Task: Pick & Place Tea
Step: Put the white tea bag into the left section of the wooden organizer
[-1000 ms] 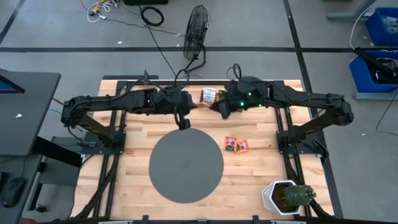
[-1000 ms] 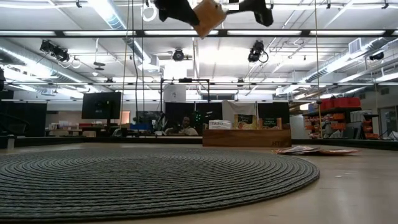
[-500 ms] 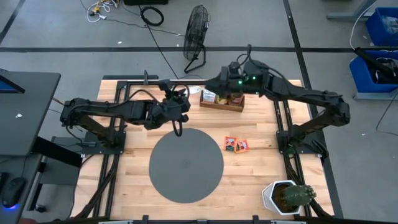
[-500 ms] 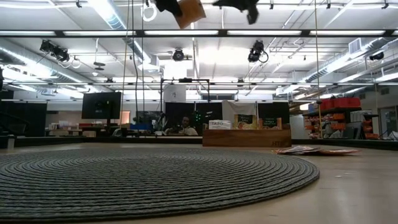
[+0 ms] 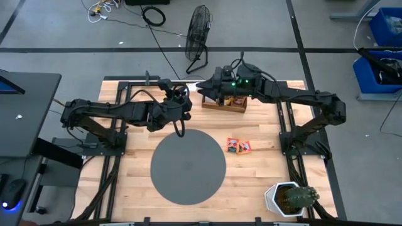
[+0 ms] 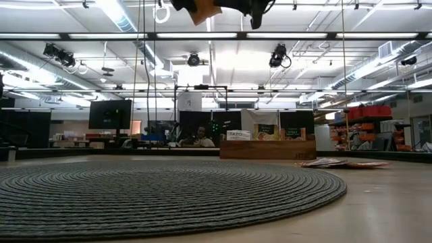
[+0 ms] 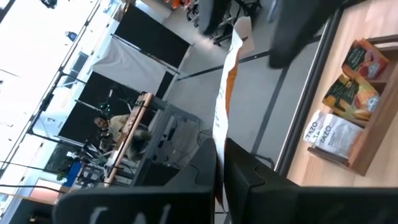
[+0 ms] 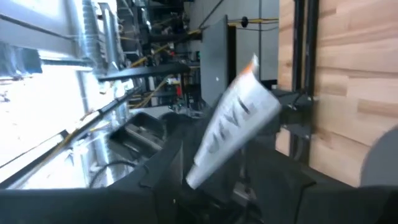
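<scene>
Butcher-block table (image 5: 251, 176) carried a grey woven disc (image 5: 188, 166) and two orange tea packets (image 5: 239, 145) beside it. Left gripper (image 7: 219, 180) clenched a tea packet (image 7: 224, 93) edge-on; right gripper (image 5: 204, 88) hung released above the wooden tea box (image 5: 229, 104).

Bare grey disc (image 5: 188, 166), cactus (image 5: 300, 196) corner-side.

Two black jointed arms (image 5: 113, 112), green LEDs on right wrist.
</scene>
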Motion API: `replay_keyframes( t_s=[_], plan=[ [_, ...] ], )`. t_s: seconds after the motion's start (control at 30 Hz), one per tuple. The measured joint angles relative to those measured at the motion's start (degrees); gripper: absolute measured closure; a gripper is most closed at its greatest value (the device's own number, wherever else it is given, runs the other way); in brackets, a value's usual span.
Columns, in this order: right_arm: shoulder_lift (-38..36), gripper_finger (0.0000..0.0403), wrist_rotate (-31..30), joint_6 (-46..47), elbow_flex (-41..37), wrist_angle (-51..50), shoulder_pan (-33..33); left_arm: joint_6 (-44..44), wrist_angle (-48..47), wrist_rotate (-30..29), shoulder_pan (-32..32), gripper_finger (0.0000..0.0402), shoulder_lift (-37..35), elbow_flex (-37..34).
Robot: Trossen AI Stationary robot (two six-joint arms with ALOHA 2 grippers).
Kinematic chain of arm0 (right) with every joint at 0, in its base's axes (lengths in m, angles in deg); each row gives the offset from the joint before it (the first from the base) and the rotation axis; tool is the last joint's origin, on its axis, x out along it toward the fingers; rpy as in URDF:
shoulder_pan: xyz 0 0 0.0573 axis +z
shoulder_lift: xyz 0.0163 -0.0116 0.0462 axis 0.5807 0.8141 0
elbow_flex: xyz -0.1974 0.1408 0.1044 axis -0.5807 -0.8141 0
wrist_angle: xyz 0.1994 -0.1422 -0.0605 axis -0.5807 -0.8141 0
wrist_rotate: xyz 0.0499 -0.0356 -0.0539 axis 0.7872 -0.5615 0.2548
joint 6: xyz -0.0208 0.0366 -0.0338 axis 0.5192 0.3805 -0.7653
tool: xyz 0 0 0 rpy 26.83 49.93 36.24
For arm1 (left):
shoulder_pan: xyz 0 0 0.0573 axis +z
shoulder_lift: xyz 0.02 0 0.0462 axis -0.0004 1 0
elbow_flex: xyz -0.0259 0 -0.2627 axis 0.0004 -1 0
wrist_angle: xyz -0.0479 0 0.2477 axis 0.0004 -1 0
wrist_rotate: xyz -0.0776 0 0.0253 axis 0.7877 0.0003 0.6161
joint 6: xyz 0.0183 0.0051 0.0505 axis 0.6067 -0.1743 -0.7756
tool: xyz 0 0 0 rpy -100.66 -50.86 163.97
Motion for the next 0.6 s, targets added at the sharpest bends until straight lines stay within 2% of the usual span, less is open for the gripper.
replay_keyframes(
  t_s=[0.27,0.6],
  plan=[
    [-0.02,0.0235,-1.56,0.32,0.0,1.33,-0.53,1.47,0.01,0.11,0.0,0.0391,0.02,0.02],
    [0.46,0.0335,-2.5,-2.8,-0.03,1.06,-0.56,1.56,0.95,2.49,0.0,0.0391,0.07,0.0]
  ],
)
